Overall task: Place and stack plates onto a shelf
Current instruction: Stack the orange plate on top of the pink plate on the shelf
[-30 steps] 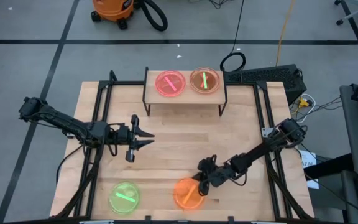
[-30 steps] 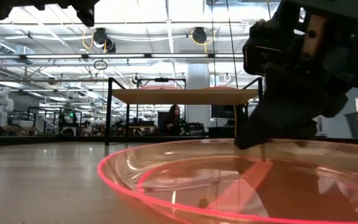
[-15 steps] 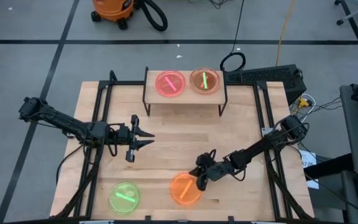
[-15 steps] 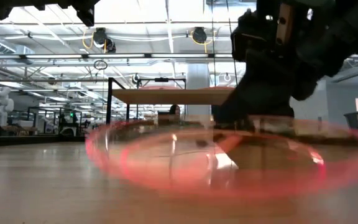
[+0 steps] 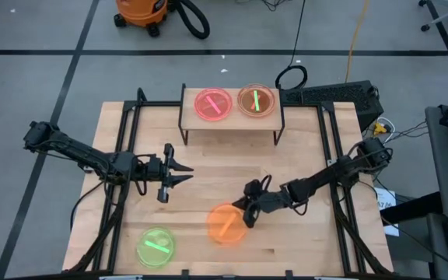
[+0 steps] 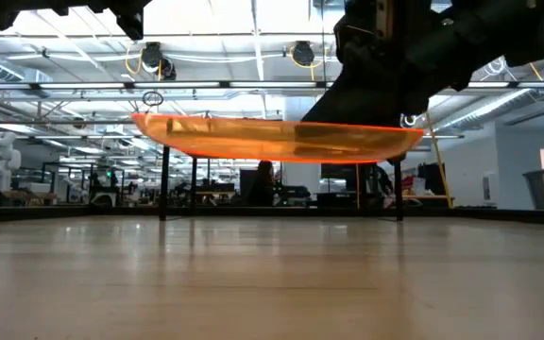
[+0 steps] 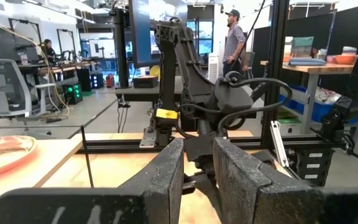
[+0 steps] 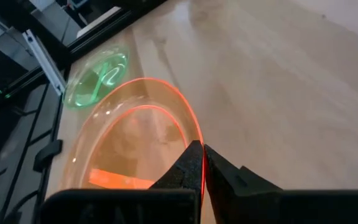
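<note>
An orange plate (image 5: pixel 226 224) hangs over the near middle of the table, with my right gripper (image 5: pixel 247 213) shut on its rim. In the low view this plate (image 6: pixel 272 138) floats well above the tabletop. A green plate (image 5: pixel 155 247) lies flat on the table at the near left. The shelf (image 5: pixel 230 123) stands at the far middle and bears a pink plate (image 5: pixel 213 104) and an orange plate with a green streak (image 5: pixel 256 101). My left gripper (image 5: pixel 182 177) waits open at the table's left, level, pointing right. My right gripper pinches the orange plate's rim (image 8: pixel 197 155) between its two fingers, on the plate's far side, a little to the right. The fingers reach in from the right, slanting slightly down. The plate is lifted clear of the table, open side up, about level.
Black rails run along the table's left side (image 5: pixel 124 155) and right side (image 5: pixel 331 148). The bare wooden tabletop (image 5: pixel 232 167) spreads between the shelf and the held plate. An orange vacuum (image 5: pixel 141 11) stands on the floor beyond the table.
My right gripper has risen and gone toward the far edge and a little to the left, staying shut on the orange plate. The plate, which lay on the table near the front edge, is now lifted clear and hangs about level.
</note>
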Robot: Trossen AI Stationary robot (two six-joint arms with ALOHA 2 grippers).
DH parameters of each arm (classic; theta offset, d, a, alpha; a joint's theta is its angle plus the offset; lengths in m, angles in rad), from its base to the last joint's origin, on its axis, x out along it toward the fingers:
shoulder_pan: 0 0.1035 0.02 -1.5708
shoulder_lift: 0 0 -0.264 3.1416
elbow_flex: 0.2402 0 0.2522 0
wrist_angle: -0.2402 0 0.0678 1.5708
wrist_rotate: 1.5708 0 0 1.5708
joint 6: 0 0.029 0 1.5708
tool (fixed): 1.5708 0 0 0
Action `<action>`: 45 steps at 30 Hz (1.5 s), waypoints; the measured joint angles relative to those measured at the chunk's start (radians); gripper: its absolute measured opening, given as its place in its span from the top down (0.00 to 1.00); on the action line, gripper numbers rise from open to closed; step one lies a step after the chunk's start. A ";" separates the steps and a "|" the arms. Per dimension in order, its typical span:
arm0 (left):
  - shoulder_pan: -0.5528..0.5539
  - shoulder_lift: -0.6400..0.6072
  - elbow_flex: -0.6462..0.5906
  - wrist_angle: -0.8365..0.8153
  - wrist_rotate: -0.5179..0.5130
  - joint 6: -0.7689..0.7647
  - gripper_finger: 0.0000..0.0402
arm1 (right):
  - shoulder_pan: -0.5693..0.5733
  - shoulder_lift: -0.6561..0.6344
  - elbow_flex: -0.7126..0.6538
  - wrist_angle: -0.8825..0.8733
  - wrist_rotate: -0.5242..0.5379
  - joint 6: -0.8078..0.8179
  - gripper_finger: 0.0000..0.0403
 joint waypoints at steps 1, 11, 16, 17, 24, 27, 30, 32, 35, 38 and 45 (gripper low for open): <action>0.000 0.000 0.000 0.000 0.000 0.000 0.76 | -0.007 0.000 0.000 0.000 0.000 -0.006 1.00; 0.000 0.000 0.000 0.000 0.000 0.004 0.76 | -0.086 0.000 0.000 0.000 -0.004 -0.040 1.00; 0.000 0.000 0.000 0.000 0.000 0.005 0.76 | -0.103 0.000 0.000 0.001 -0.004 -0.040 1.00; 0.000 0.000 0.000 0.000 0.000 0.005 0.76 | -0.106 0.000 0.000 0.002 -0.005 -0.040 1.00; 0.000 0.000 0.000 0.000 0.000 0.007 0.76 | -0.122 -0.002 0.000 0.027 -0.008 -0.039 1.00; 0.000 0.000 0.000 0.000 0.000 0.006 0.76 | -0.133 -0.002 0.000 0.055 -0.008 -0.046 1.00; 0.000 0.000 0.000 0.001 0.000 0.006 0.76 | -0.145 -0.002 0.000 0.072 -0.008 -0.060 1.00; 0.000 0.000 0.000 0.003 0.000 0.007 0.76 | -0.156 -0.002 0.000 0.071 -0.009 -0.066 1.00; 0.000 0.000 0.000 0.016 0.000 0.015 0.76 | -0.176 -0.002 0.000 0.071 -0.009 -0.069 1.00; 0.000 0.000 0.000 0.017 0.000 0.016 0.76 | -0.195 -0.002 0.000 0.077 -0.015 -0.074 1.00; 0.000 0.000 0.000 0.016 0.000 0.022 0.76 | -0.242 -0.003 0.000 0.158 -0.064 -0.102 1.00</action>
